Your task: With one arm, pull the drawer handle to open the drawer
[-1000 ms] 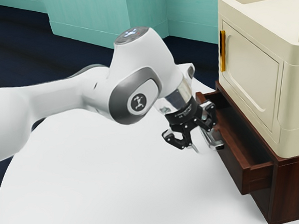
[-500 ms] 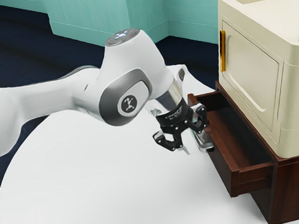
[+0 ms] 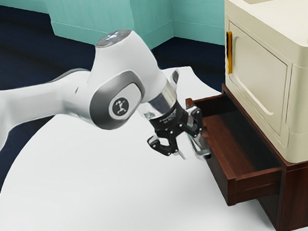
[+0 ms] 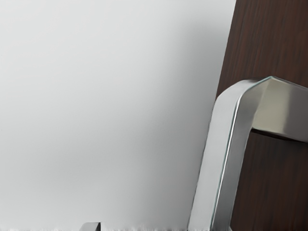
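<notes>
The fingers of the gripper [image 3: 192,150] stand apart, closed on nothing, with the one metal handle [image 4: 217,159] beside the finger nearer the drawer [image 3: 219,178], on the drawer's front; whether they touch I cannot tell. The pull seems in hand and well along, the single drawer jutting partway from one wooden cabinet [image 3: 302,194] over the white table [image 3: 85,195], toward its middle. Next calls for a steady straight draw away from the cabinet, which bears one cream cabinet [image 3: 257,75].
</notes>
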